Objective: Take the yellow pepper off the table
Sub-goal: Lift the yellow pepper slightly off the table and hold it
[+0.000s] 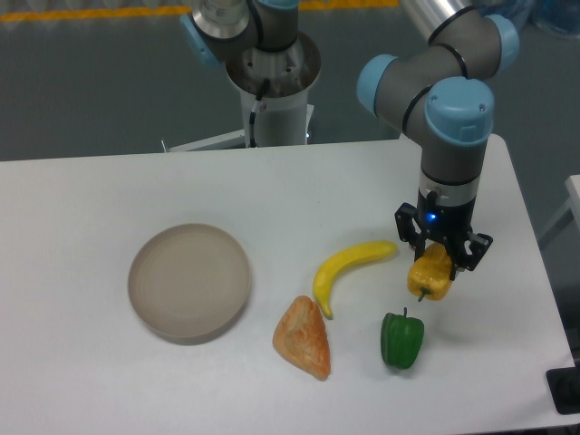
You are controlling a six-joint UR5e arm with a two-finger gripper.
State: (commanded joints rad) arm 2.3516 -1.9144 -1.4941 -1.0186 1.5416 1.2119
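1. Yellow-orange and blocky, the yellow pepper sits between the dark fingers of the gripper, which are clamped on its upper part.
2. Its stem end points down and slightly left, so the pepper hangs tilted in the grasp.
3. The pepper's underside is well clear of the table.
4. The arm comes in from the far right, its grey links and light blue joint caps bending down to a vertical wrist above the pepper; a small blue light shows on the wrist.
5. The pepper is held well above the right part of the white tabletop, roughly midway between the far and near edges.
6. A green pepper stands just near of it and slightly left, close in this view but well below it.
7. A yellow banana lies to the left of the held pepper, curving from its far right tip, which is close to the gripper in this view, down to a near left tip.
8. A tan-orange piece of bread or pastry lies just near of the banana's left tip.
9. A round, shallow grey-beige plate rests well apart on the left half of the table.
10. The arm's base stands beyond the table's far edge.
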